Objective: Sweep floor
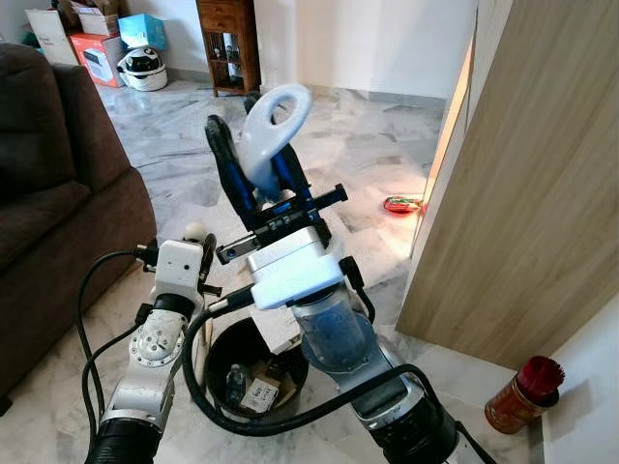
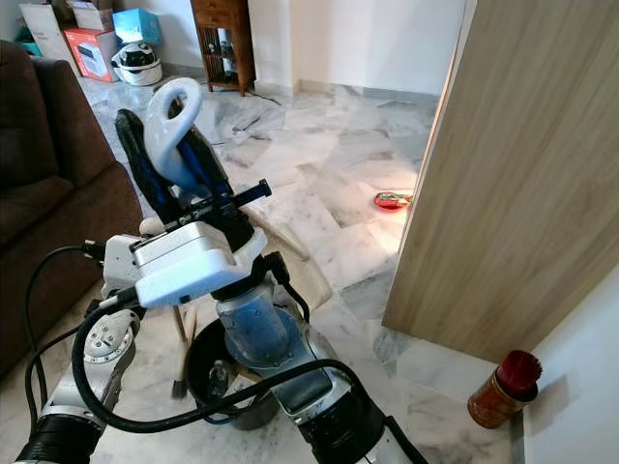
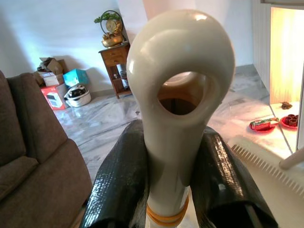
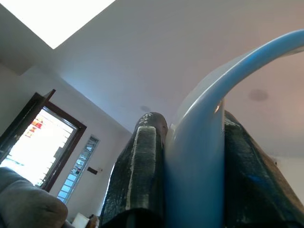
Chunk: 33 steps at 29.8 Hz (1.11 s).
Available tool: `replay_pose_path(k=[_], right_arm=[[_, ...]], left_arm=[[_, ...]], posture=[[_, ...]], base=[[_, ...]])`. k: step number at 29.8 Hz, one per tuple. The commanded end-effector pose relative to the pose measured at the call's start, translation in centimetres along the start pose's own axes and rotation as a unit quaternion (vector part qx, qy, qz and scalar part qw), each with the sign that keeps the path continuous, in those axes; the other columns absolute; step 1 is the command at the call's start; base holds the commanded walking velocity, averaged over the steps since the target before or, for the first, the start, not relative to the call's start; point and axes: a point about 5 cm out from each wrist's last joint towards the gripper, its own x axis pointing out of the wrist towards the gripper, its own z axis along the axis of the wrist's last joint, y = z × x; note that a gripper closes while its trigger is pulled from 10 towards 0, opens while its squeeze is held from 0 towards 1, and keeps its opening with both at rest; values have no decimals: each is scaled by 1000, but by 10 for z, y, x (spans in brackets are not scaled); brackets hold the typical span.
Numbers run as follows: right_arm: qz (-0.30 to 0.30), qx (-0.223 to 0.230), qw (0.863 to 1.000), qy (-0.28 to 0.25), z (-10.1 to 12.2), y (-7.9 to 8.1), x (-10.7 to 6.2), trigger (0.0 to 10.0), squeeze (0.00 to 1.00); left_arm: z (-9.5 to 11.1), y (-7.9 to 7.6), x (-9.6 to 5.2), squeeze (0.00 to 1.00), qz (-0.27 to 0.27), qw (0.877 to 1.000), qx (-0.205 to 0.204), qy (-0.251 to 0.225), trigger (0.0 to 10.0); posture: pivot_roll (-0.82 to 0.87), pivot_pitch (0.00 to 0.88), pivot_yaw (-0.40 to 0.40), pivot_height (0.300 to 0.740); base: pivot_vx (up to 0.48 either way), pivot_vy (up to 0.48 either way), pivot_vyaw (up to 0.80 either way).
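From the head views, you have the right gripper (image 1: pixel 253 145) raised mid-frame, its black fingers clamped on either side of a white plastic loop handle (image 1: pixel 280 111). The handle is lifted high, probably so that whatever hangs from it tips toward the round black waste bin (image 1: pixel 221 333) below your arms; the arm hides that lower end. The left gripper (image 1: pixel 198 237) sits lower, beside the brown fabric sofa (image 1: pixel 58 193), with a cream knob poking up at its tip. A red plate with a packet on it stands on the grey marble floor (image 1: pixel 368 145) by the pale wooden panel (image 1: pixel 522 193).

In the left wrist view, your left fingers (image 3: pixel 118 175) press narrowly against the neck of a cream plastic loop handle (image 3: pixel 180 57), just above its yellow band. That grip low on the neck likely keeps the tool upright. A cream comb-edged pan (image 3: pixel 270 171) shows just beside it.

In the right wrist view, the camera looks at the ceiling, and the right fingers (image 4: pixel 142 161) squeeze the white handle, seen edge-on, with no gap, which should stop it swinging
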Motion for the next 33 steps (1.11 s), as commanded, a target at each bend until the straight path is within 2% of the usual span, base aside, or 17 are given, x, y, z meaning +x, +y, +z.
replay_pose_path(k=[1,9,11,12,13,16,25,29,30,31,33], right_arm=[[-7,4,998,-68,23,-2,15,10000,0],[2,-18,997,-81,25,0,15,10000,0],[2,-12,997,-77,24,1,15,10000,0],[-8,30,998,-50,20,1,15,10000,0],[-14,48,998,-38,18,0,15,10000,0],[-10,24,998,-49,18,-2,16,10000,0],[-15,16,998,-53,19,-3,15,10000,0],[-24,-43,998,-33,6,-13,14,10000,0],[-27,-60,998,-17,-2,-19,12,10000,0],[-40,-88,995,14,-18,-34,7,10000,0],[-56,-99,993,37,-28,-45,2,10000,0]], left_arm=[[10,1,6,0,-1,1000,7,-27,10000],[10,1,7,0,-2,1000,7,-26,10000],[10,1,7,0,-2,1000,7,-26,10000],[10,1,7,0,-2,1000,7,-26,10000],[10,1,7,0,-2,1000,7,-27,10000],[10,1,7,0,-2,1000,7,-27,10000],[10,0,7,0,-5,1000,6,-26,10000],[10,0,8,0,-6,1000,6,-26,10000],[9,-1,7,0,-7,1000,6,-25,10000],[9,-1,7,0,-8,1000,5,-24,10000],[8,-2,7,0,-10,1000,4,-23,10000]], posture=[[52,0,37,740],[52,0,38,740],[52,0,37,740],[52,0,38,740],[52,0,38,740],[53,0,37,740],[53,0,38,740],[53,0,38,740],[53,0,38,740],[51,0,39,740],[47,0,39,740]], base=[[0,0,0],[0,0,0],[0,0,0],[0,0,0],[0,0,0],[0,0,0],[0,0,0],[0,0,0],[0,0,0],[0,0,0],[0,0,0]])
